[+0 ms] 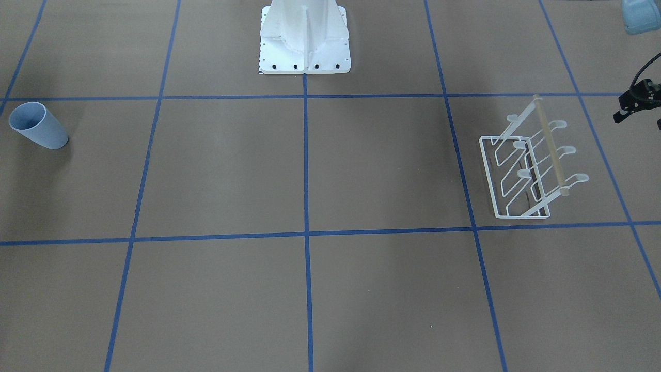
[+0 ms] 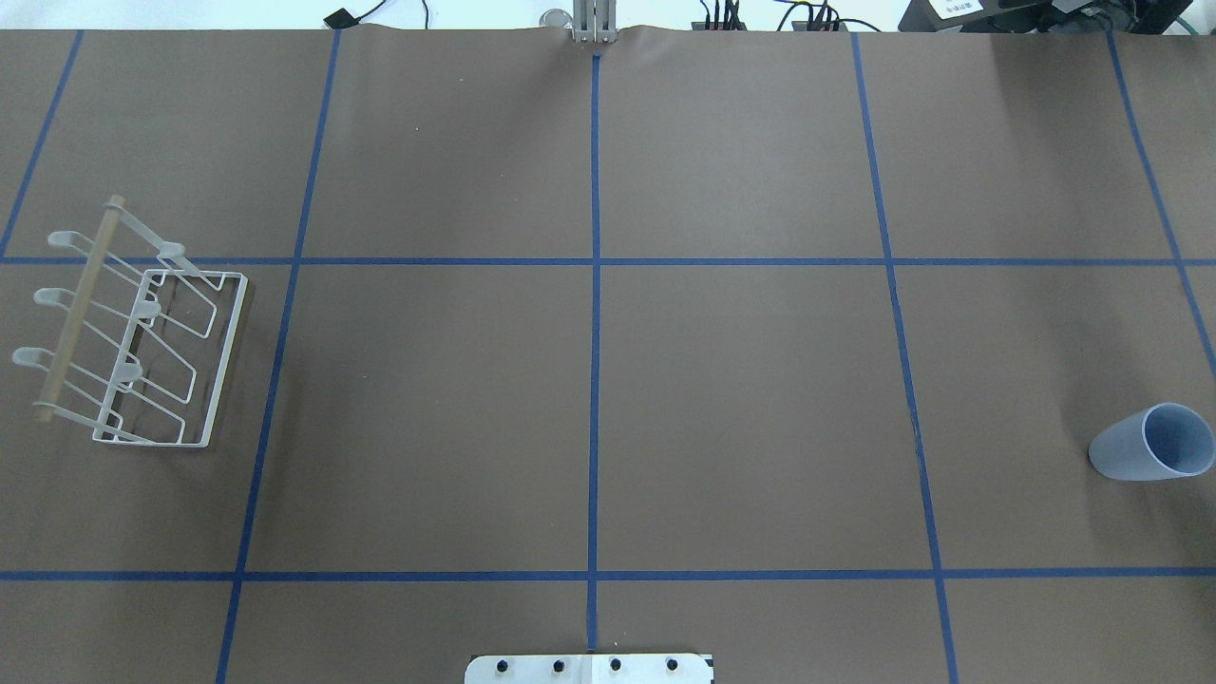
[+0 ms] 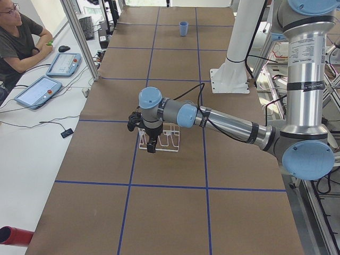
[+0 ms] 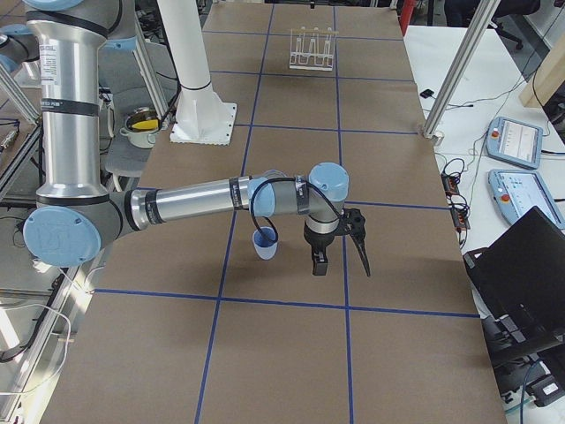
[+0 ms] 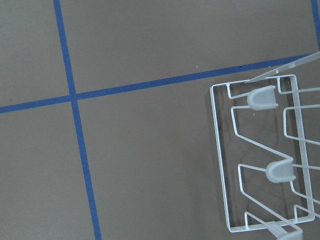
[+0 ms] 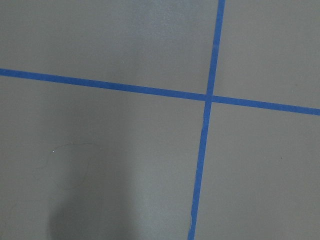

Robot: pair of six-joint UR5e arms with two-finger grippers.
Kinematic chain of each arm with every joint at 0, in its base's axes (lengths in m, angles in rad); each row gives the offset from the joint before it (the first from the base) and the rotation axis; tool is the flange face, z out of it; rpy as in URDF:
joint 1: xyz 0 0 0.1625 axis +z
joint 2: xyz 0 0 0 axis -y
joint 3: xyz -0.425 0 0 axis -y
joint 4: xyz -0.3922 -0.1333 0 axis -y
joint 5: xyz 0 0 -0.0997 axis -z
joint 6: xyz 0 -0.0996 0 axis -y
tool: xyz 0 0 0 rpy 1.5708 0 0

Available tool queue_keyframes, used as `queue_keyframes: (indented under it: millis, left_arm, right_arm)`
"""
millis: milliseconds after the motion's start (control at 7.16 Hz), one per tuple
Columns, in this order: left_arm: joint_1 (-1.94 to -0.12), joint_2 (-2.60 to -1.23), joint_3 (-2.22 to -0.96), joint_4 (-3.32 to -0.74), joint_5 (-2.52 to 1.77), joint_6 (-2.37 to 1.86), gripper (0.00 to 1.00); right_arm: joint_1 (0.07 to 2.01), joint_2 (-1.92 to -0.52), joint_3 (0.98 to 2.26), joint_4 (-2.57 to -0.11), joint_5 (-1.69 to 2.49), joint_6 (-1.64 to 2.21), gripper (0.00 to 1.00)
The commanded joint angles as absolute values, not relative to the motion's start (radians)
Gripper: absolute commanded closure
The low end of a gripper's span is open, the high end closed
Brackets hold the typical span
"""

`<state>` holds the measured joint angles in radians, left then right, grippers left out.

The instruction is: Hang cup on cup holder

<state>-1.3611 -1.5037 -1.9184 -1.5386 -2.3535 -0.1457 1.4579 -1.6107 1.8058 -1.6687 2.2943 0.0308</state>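
Brown paper covers the table (image 1: 361, 170). In the front view the job is not yet begun: the cup (image 1: 37, 126) stands at far left and the rack (image 1: 551, 147) at right, well apart, with every prong bare. A black bit of the left gripper (image 1: 638, 101) pokes in at the right edge, near the rack; I cannot tell how its jaws stand. The pedestal (image 1: 304, 46) sits top centre, off the line between cup and rack, so I judge there is wide room for the carry.

In the overhead view the rack (image 2: 80, 308) is at mid left. The cup (image 2: 1149, 445) is hard against the right frame edge, which I read as close to the table's end.

In the left side view the left gripper (image 3: 150, 146) hangs point-down over the rack (image 3: 170, 139), and I won't judge its jaws from here. An operator (image 3: 21, 42) sits at upper left, just off the table's long edge.

In the right side view the cup (image 4: 265, 243) is upright, mouth up. The right gripper (image 4: 342, 269) hangs just beside it, apart from it. Again I can't call the jaws.

The left wrist camera sees the rack's (image 5: 280, 171) base corner at right, with its prongs unloaded.

The right wrist camera sees only paper and crossed tape (image 6: 205, 97), no cup.

The grasp, the long carry and the hanging are all left to do.
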Motion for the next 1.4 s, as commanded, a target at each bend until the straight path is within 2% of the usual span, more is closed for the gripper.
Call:
queue_keyframes:
  millis: [0, 559, 838, 1257]
  left_arm:
    - [-1.361, -1.503, -1.919, -1.539, -2.355, -0.146, 0.01]
    - [-1.361, -1.503, -1.927, -1.539, -2.355, -0.146, 0.01]
    - [-1.362, -1.503, -1.931, -1.539, -2.355, -0.146, 0.01]
    - [-1.361, -1.476, -1.972, -1.534, -2.353, -0.147, 0.01]
  right_arm:
    - [1.456, -1.606, 1.807, -1.667, 2.298, 0.032, 0.0]
    - [1.447, -1.63, 1.799, -1.622, 2.376, 0.031, 0.0]
    - [1.413, -1.71, 1.798, -1.385, 2.393, 0.035, 0.0]
    - [1.346, -1.827, 1.9, -1.307, 2.398, 0.09, 0.0]
